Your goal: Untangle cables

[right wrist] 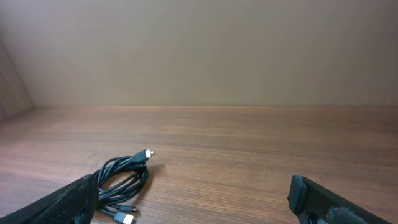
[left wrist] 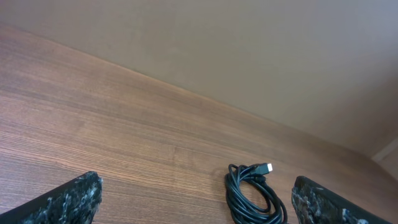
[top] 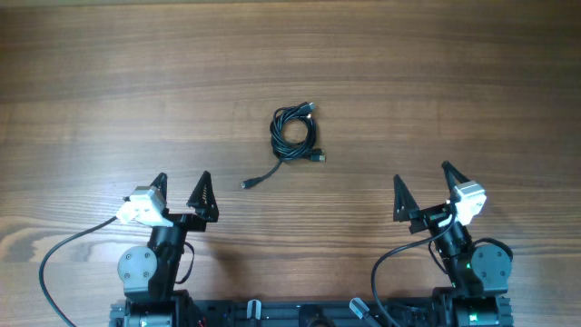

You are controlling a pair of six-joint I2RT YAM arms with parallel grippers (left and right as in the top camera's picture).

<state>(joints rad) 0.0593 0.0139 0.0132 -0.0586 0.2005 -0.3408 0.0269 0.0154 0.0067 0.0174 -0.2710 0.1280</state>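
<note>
Cables (top: 294,134): small black coil, centre, one tail trailing near-left.
Handling: likely light, floppy; grasp the tail's plug (top: 247,185).
Left gripper (top: 182,180): wide, empty.
Right gripper (top: 423,177): wide, empty.

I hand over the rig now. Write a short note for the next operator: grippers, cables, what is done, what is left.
Left gripper: open, empty, apart from the cables.
Right gripper: open, empty, also apart from them.
Cables: one small coil lying on the wooden table, ahead of both grippers and about midway between them. One loose end with a plug trails toward the left gripper.
Done: nothing that shows; the coil is not yet touched.
Left: all of it. Probably grasp the loose end first, then pull the loops apart.
</note>
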